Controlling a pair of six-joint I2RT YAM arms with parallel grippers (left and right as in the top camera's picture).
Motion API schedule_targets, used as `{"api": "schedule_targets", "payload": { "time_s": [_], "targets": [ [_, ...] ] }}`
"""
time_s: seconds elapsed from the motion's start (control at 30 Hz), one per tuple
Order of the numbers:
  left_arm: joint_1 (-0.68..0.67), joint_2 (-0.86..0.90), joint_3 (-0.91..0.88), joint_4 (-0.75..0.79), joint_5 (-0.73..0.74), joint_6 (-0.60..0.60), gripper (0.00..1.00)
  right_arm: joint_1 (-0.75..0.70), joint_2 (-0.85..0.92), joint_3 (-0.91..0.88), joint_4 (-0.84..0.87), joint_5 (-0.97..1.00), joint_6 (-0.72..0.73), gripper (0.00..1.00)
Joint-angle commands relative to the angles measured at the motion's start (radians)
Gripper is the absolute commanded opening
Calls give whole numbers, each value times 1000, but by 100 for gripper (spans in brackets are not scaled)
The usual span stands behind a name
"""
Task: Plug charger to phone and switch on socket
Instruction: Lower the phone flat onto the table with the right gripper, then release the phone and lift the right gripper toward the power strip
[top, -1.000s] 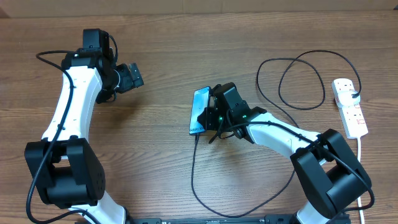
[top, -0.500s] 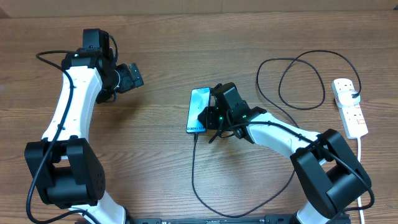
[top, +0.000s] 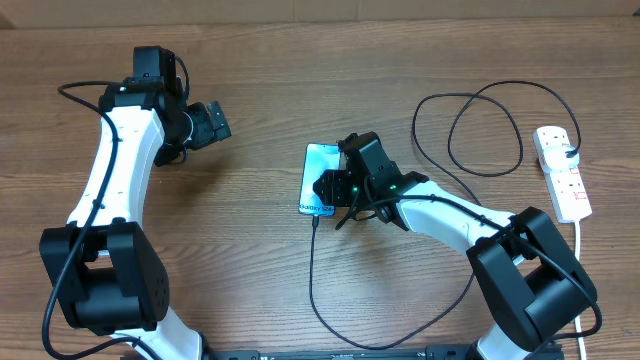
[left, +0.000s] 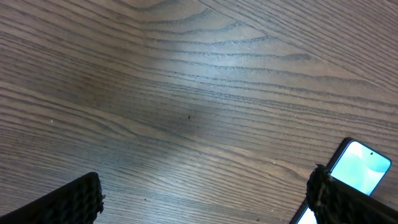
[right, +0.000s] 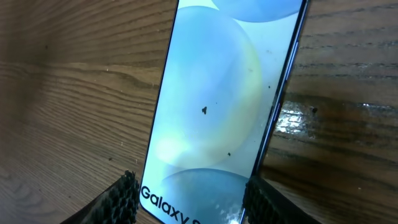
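Overhead, on the brown wooden table (top: 300, 80), the slim blue-screened smartphone (top: 318, 172) lies flat under the right gripper (top: 340, 187). The thin black charger cable (top: 310, 270) reaches its near end, so plugging seems done, though the joint is too small to confirm. Next, I judge: reach the white power strip (top: 562, 172), well apart, and switch it on.

Left wrist: the left gripper (left: 208, 202) gapes wide and empty.

Right wrist: the pads (right: 121, 199) flank the phone; clamped or clear, I cannot tell.
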Motion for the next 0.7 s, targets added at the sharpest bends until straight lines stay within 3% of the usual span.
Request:
{"api": "schedule_targets", "payload": {
  "time_s": [0.0, 0.53, 0.57, 0.6, 0.67],
  "targets": [
    [-5, -1, 8, 1, -15, 23, 100, 5, 12, 12, 8, 11, -4, 55],
    [-5, -1, 8, 1, -15, 23, 100, -7, 12, 13, 30, 129, -4, 60],
    [-5, -1, 8, 1, -15, 23, 100, -11, 12, 13, 25, 122, -4, 54],
    [-5, -1, 8, 1, -15, 23, 100, -19, 6, 14, 10, 99, -4, 42],
    [-5, -1, 8, 1, -15, 23, 100, -34, -13, 15, -9, 63, -4, 32]
  ]
}}
